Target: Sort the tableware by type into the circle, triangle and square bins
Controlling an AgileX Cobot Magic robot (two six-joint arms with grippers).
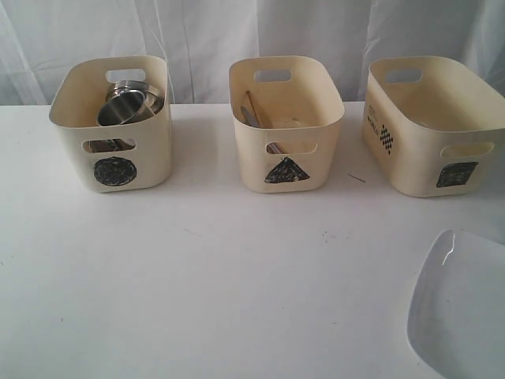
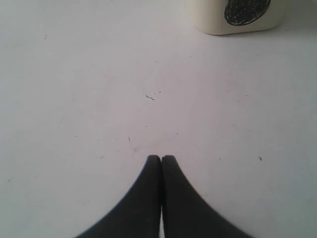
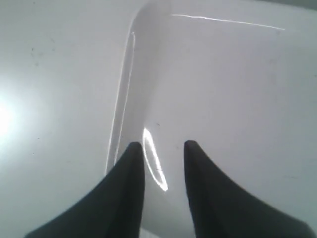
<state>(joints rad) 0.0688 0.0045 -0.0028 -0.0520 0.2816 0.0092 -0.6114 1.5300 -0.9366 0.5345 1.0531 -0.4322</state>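
Three cream bins stand in a row at the back: circle bin (image 1: 154, 150), triangle bin (image 1: 252, 162), square bin (image 1: 410, 158). Steel cups and a steel bowl (image 1: 130, 106) are piled in the circle bin. Thin cutlery and a wooden stick (image 1: 252, 110) lean inside the triangle bin. The large white plate (image 1: 461, 308) is at the front right. My right gripper (image 3: 162, 145) straddles its raised rim (image 3: 124, 99), one finger outside and one over the plate's inside (image 3: 223, 89), jaws part open above it. My left gripper (image 2: 161, 157) is shut and holds nothing, over bare table near the circle bin (image 2: 208, 20).
A white table (image 1: 221, 276) carries everything, with a white curtain (image 1: 205, 31) behind the bins. Neither arm shows in the exterior view. A small dark mark (image 1: 357, 178) lies between the triangle and square bins.
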